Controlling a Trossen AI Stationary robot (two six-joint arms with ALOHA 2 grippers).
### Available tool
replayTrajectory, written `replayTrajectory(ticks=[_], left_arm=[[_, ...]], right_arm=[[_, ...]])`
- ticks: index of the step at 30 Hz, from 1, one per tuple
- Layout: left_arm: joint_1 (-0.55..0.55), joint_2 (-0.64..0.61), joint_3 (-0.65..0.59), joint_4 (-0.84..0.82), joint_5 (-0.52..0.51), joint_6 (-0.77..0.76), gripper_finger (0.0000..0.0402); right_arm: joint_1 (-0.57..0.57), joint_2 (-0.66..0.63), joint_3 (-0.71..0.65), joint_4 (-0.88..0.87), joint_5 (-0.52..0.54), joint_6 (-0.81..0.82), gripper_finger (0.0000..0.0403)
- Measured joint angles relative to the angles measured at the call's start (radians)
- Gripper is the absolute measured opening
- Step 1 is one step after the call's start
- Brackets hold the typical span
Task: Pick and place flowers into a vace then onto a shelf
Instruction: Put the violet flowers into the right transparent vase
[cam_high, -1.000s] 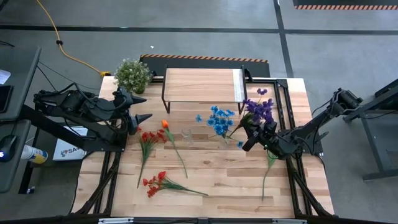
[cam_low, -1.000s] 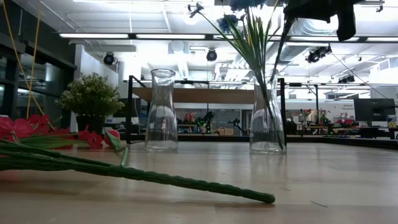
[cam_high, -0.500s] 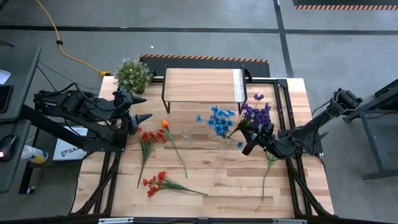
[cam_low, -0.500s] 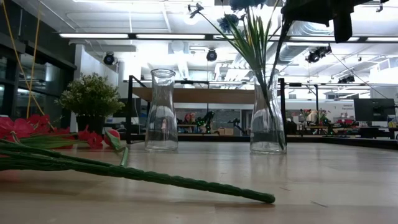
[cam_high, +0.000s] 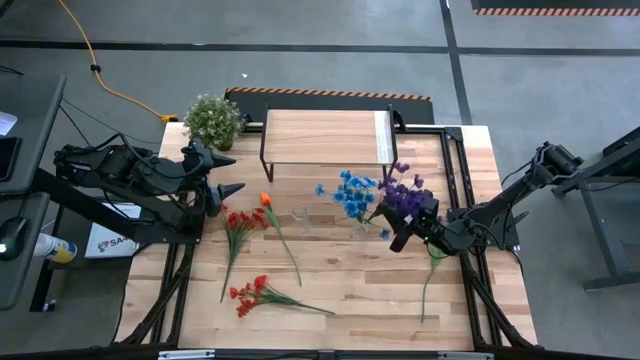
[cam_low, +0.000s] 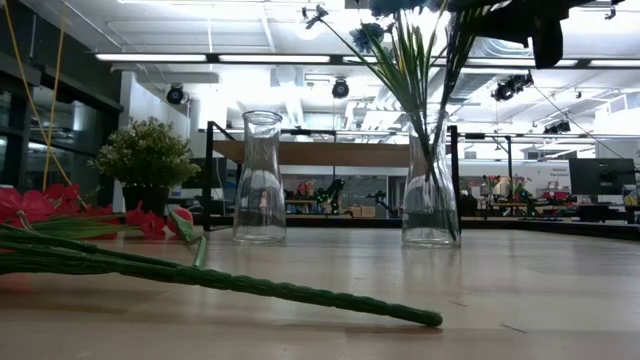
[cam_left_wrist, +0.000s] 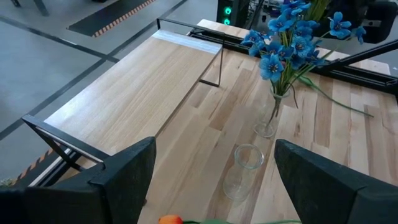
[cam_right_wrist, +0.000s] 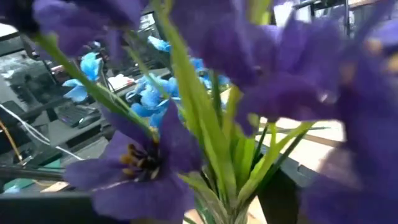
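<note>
A clear vase (cam_low: 430, 200) on the table holds blue flowers (cam_high: 350, 192) and a purple bunch (cam_high: 405, 190), whose stalks lean toward my right gripper (cam_high: 408, 222). That gripper is level and open beside the purple stalks (cam_right_wrist: 214, 180), just above the vase's mouth. An empty vase (cam_high: 300, 215) stands to its left. Red flowers (cam_high: 238, 225), an orange bloom (cam_high: 265, 199) and more red ones (cam_high: 250, 292) lie flat on the table. The shelf (cam_high: 325, 137) stands at the far edge. My left gripper (cam_high: 228, 172) hangs open above the table's left part. My right gripper stands with the purple bunch's green stalks (cam_right_wrist: 214, 180) close in front of it, coming level from the table's right. The blooms hide its fingertips, so I cannot tell whether it touches the stalks. The bunch's lower ends stand in the vase.
A bushy potted plant (cam_high: 213, 120) stands at the far left corner beside the shelf. A loose green stalk (cam_high: 432, 268) lies on the table under my right arm. Black frame rails (cam_high: 455, 170) run along the table's right side. Bare wood lies along the near edge.
The purple bunch has tipped toward the blue flowers and the near edge, its blooms now closer to the vase. In the low view its stalks, earlier drawn together as one dark stem, have spread apart above the vase. My right wrist has turned slightly. The left arm is still.
</note>
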Motion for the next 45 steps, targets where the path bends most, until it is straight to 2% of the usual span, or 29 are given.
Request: replayTrajectory(ticks=[14,24,45], left_arm=[[0.000,0.000,0.000,0.000,-0.001,0.000,0.0360],[0.000,0.000,0.000,0.000,-0.002,0.000,0.0360],[0.000,0.000,0.000,0.000,-0.005,0.000,0.0360]], right_arm=[[0.000,-0.058,0.000,-0.036,-0.123,-0.104,0.0199],[-0.002,-0.070,0.000,-0.202,-0.161,0.032,0.0233],[-0.200,-0.070,0.000,-0.320,-0.637,0.064,0.0240]])
